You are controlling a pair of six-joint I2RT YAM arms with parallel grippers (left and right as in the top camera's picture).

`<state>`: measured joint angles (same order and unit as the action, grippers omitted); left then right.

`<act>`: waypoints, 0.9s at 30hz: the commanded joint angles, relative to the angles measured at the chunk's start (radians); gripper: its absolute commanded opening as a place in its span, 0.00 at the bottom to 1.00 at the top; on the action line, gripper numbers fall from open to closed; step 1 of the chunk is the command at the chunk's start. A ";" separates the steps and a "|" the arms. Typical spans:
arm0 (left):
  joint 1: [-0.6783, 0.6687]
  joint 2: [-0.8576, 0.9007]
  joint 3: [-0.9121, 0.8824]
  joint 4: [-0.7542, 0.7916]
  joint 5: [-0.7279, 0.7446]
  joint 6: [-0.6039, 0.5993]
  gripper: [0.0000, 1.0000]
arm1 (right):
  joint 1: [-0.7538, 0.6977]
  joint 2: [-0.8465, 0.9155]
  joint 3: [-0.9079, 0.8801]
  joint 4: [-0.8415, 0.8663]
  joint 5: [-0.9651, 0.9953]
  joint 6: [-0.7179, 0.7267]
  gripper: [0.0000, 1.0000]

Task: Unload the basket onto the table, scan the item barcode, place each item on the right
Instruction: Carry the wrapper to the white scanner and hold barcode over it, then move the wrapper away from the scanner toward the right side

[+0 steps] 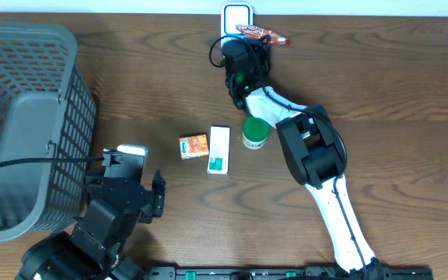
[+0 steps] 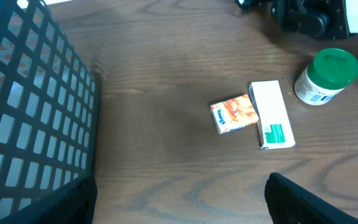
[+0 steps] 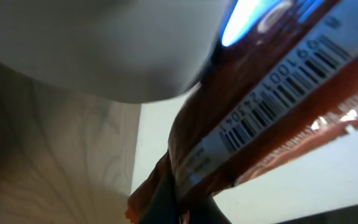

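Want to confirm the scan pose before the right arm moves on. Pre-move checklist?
1. Grip: right gripper shut on the red-brown foil packet: ok.
2. Aim: barcode turned toward the white scanner, with a blue light lit beside it: ok.
3. Scan registered: cannot tell.
4. Other arm: left gripper open, empty, well away from the scanner: ok.
5. Remaining items: orange tissue pack, white box with green print and green-lidded white jar all on the table: ok.
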<state>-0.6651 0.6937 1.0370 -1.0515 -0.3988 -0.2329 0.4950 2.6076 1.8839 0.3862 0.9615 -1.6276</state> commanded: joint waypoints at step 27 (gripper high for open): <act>-0.003 -0.001 -0.005 -0.003 -0.013 -0.005 0.85 | -0.592 -0.805 -0.006 -1.545 -0.505 1.374 0.01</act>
<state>-0.6651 0.6937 1.0359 -1.0512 -0.3992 -0.2329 0.0372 1.7905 1.8999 -1.1175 0.7155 -0.5282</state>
